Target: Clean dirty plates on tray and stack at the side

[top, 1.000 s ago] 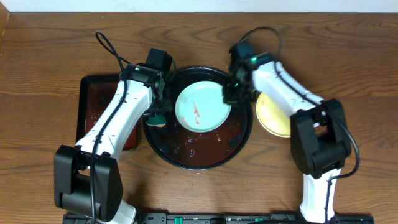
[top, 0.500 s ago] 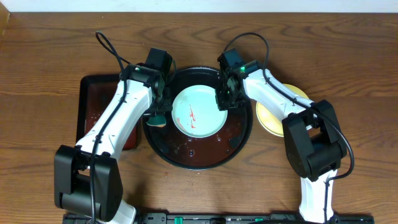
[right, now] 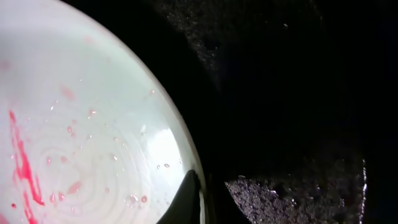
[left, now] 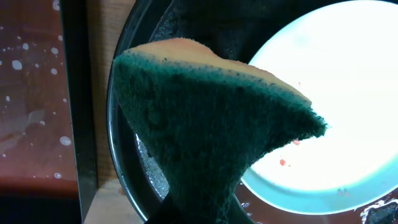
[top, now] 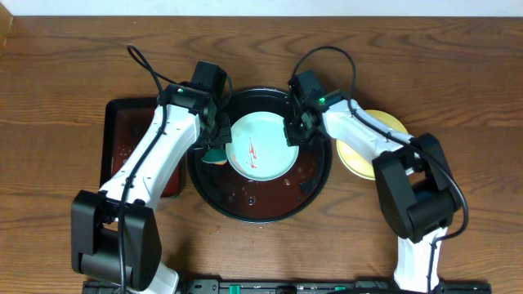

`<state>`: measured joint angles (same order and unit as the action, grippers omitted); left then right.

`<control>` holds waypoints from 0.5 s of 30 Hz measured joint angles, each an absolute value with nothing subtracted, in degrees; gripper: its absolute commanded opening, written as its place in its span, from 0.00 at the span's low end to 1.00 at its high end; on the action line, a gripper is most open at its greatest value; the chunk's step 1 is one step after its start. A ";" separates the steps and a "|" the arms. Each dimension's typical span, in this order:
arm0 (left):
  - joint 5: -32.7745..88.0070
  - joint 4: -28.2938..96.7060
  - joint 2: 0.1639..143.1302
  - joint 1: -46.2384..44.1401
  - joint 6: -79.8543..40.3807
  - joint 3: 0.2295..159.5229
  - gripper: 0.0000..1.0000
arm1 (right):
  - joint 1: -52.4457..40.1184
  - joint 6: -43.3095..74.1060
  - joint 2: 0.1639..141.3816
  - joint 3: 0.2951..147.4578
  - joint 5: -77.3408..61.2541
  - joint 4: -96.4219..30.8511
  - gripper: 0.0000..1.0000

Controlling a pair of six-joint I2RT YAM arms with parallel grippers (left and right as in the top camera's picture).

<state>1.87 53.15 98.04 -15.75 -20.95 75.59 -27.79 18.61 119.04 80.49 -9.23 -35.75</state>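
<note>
Scrubbing seems the step in hand: the left hand [top: 214, 145] grips a green sponge [left: 211, 134] beside the smeared mint plate [top: 260, 147] in the round tray [top: 245, 211]. The right hand [top: 296, 131] sits closed at its rim. Next, I'd say, the sponge must sweep the red streaks.

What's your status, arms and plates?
Left gripper shut on sponge, beside mint plate. Right gripper shut at its rim. Plate smeared red, on tray. Nothing blocking.

Two plates show: a mint-green plate [top: 263, 147] and a pale yellow plate [top: 358, 157] (anything beneath it is hidden). There are two black trays, a round tray [top: 245, 214] and a rectangular tray [top: 122, 135], and one sponge [left: 211, 130].
</note>
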 measured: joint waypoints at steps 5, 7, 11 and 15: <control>2.02 49.43 98.17 -18.28 -20.95 75.57 0.07 | -27.77 19.88 118.04 78.52 -9.41 -33.39 0.01; 2.31 47.70 98.70 -19.55 -20.95 75.50 0.07 | -27.77 20.10 118.02 78.43 -9.43 -33.32 0.01; 2.70 45.10 102.04 -21.47 -20.99 75.44 0.08 | -27.77 20.38 117.99 78.41 -9.43 -33.30 0.01; 3.11 44.77 107.33 -21.93 -20.99 75.13 0.07 | -27.77 20.38 117.99 78.41 -9.43 -33.28 0.01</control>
<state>3.11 44.77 107.33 -21.93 -20.99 75.13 -27.77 20.38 117.99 78.41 -9.43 -33.28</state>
